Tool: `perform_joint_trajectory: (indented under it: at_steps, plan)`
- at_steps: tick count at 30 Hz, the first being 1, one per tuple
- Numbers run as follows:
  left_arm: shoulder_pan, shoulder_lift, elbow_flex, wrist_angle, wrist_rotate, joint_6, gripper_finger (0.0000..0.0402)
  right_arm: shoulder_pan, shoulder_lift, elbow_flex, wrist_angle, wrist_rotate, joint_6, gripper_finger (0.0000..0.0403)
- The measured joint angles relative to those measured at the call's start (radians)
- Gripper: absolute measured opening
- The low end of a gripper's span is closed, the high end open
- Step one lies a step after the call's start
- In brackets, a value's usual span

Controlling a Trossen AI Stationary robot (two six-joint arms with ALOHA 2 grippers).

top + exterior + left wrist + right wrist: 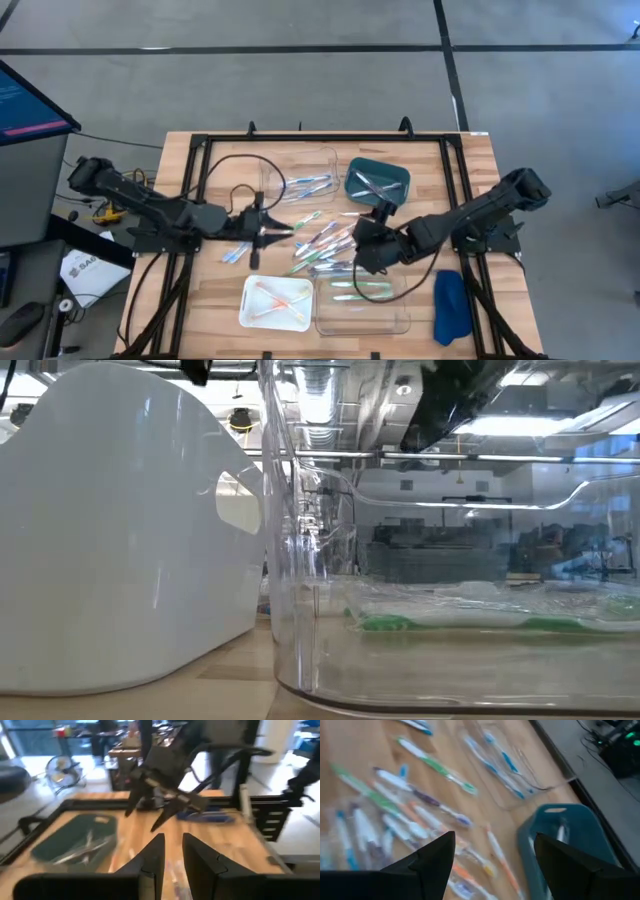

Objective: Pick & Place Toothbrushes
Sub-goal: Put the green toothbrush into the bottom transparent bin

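Loose toothbrushes [325,245] in blue, green, white and orange-pink lie in a heap mid-table, also in the right wrist view [410,815]. My right gripper [360,252] hangs open just above the heap's right side, its fingers [437,857] wide apart with nothing between them. My left gripper [276,232] hovers left of the heap, pointing toward the table's right edge, fingers [155,855] a narrow gap apart. A short pale toothbrush [284,233] shows past its tips. My left gripper holds nothing between its two fingertips, coming nearly level from the table's left. The brush lies on the table.
Four trays ring the heap: a clear one with blue brushes [300,175] and a teal one with white brushes [377,182] at the far side, a white one with orange-pink brushes [275,302] and a clear one with green brushes [362,300] near. A blue cloth [450,305] lies near right.
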Motion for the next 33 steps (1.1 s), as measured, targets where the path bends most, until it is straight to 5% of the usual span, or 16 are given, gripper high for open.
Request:
perform_joint_trajectory:
  at_steps: [10,16,22,33]
  plan:
    - [0.267,0.008,-0.098,-0.135,0.120,-0.161,0.0060,-0.043,0.000,0.000,-0.034,0.027,-0.086,0.0265]
    - [0.348,0.022,-0.101,-0.173,0.213,-0.061,0.0060,-0.050,0.000,0.000,-0.026,0.153,-0.231,0.0265]
    - [0.400,0.046,-0.100,-0.190,0.216,0.065,0.0060,-0.114,0.000,0.000,0.086,0.154,-0.431,0.0265]
    - [0.414,0.167,-0.087,-0.155,0.202,0.157,0.0060,-0.246,-0.147,-0.290,0.611,-0.212,-0.713,0.0265]
